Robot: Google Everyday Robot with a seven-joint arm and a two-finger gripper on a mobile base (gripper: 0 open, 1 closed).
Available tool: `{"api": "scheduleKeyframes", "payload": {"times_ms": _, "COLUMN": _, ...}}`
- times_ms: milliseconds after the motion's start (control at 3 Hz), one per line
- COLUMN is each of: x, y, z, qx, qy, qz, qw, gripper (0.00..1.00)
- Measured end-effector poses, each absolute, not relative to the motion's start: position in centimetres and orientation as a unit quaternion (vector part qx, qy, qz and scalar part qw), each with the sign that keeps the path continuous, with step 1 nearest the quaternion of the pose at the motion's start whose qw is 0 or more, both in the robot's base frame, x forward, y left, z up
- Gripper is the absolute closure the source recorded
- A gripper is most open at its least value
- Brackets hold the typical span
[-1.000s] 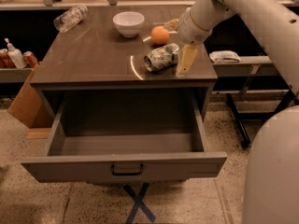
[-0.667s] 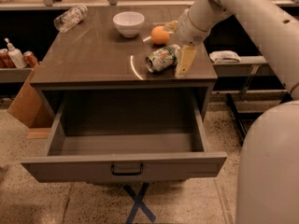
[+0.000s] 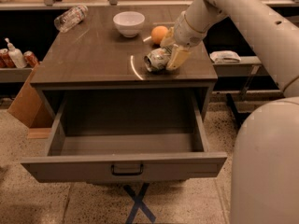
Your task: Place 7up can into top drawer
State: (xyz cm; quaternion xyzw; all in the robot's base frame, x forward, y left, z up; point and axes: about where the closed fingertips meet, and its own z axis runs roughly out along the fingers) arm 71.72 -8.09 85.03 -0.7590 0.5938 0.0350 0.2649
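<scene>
Upper right of centre, on the cabinet's surface [image 3: 93, 59], the claw [image 3: 170, 54] meets the 7up can [image 3: 155, 59], which lies on its side; its grip cannot be told. Grasping seems in hand. Next it must lift the can and lower it into the open top drawer [image 3: 70, 167].

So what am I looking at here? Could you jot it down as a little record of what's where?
can: on its side on the tabletop, not yet in the drawer
gripper: down at the can, arm reaching in from above
drawer: pulled open under the tabletop
bowl: white, upright, at the back of the tabletop
orange: beside the bowl, just behind the can
bottle: clear, on its side at a back corner
</scene>
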Motion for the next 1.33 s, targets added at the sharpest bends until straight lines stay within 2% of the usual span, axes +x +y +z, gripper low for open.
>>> {"api": "scheduleKeyframes", "payload": {"times_ms": 667, "x": 71.0, "y": -7.5, "z": 84.6, "qx": -0.759, "qy": 0.592, "qz": 0.047, "qw": 0.268, "gripper": 0.89}}
{"api": "scheduleKeyframes", "payload": {"times_ms": 1000, "x": 68.1, "y": -7.5, "z": 87.1, "qx": -0.764, "qy": 0.579, "qz": 0.034, "qw": 0.283, "gripper": 1.00}}
{"api": "scheduleKeyframes", "payload": {"times_ms": 1333, "x": 62.3, "y": -7.8, "z": 89.3, "qx": -0.763, "qy": 0.586, "qz": 0.027, "qw": 0.273, "gripper": 1.00}}
